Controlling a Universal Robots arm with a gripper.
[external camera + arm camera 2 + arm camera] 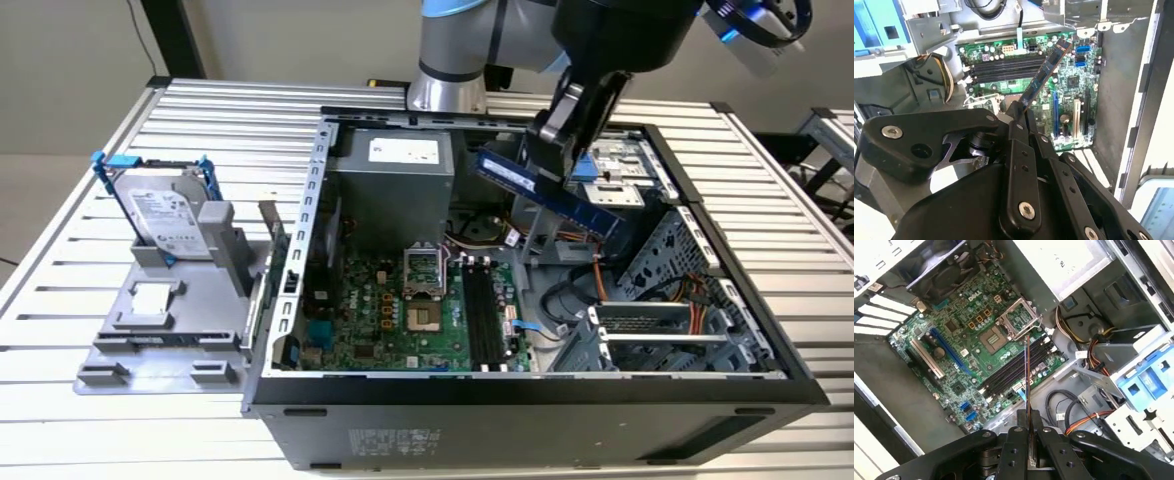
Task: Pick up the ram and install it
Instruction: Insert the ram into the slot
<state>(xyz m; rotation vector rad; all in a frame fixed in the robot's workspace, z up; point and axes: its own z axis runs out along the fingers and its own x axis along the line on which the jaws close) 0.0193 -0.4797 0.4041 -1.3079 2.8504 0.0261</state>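
The ram [550,193] is a long dark blue stick held in the air above the open computer case [287,300], tilted, over the drive-cage side. My gripper [553,148] is shut on it from above. In the second wrist view the ram [1047,74] sticks out from between the black fingers [1019,145] over the green motherboard [1074,80]. The first wrist view has the ram [1027,377] edge-on, coming out of the gripper [1029,432] and lying across the long black memory slots [1009,375]. The ram hangs well above those slots [483,318] and touches nothing else.
A silver hard drive [168,212] stands in a grey fixture [147,340] on the exterior view's left. Inside the case are the power supply [394,180], the CPU socket [422,272], orange and black cables [601,285] and a metal drive cage [667,330].
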